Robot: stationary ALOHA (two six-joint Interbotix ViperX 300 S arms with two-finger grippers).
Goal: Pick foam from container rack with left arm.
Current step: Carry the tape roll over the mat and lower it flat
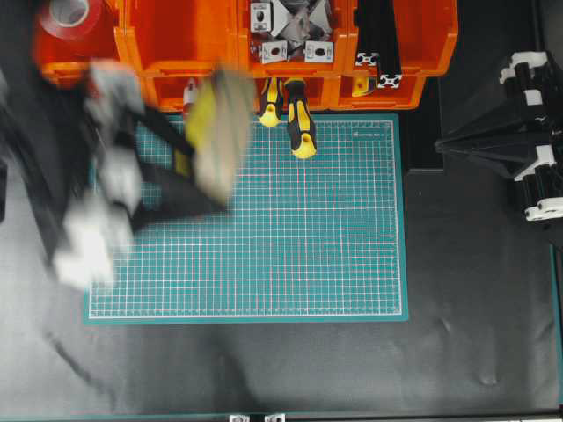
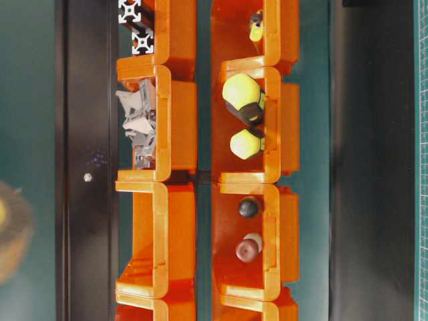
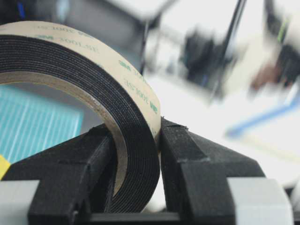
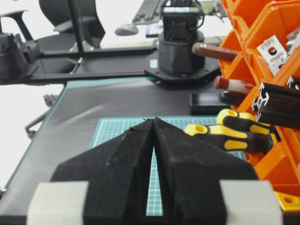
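Observation:
The foam (image 3: 140, 154), a black roll with a cream printed liner, stands on edge between my left gripper's (image 3: 136, 140) two black fingers, which are shut on its band. In the overhead view the left gripper (image 1: 198, 171) and the foam (image 1: 218, 132) are motion-blurred, above the left part of the green mat, just in front of the orange container rack (image 1: 176, 40). A blurred brownish shape at the left edge of the table-level view (image 2: 10, 231) may be the foam. My right gripper (image 4: 153, 121) is shut and empty, and it sits at the right of the mat (image 1: 440, 141).
The rack holds a red tape roll (image 1: 70, 13), metal brackets (image 1: 295, 26) and black extrusions (image 1: 378, 40). Yellow-black screwdriver handles (image 1: 299, 119) stick out of the lower bins over the green cutting mat (image 1: 334, 246). The rack also shows in the table-level view (image 2: 160, 127).

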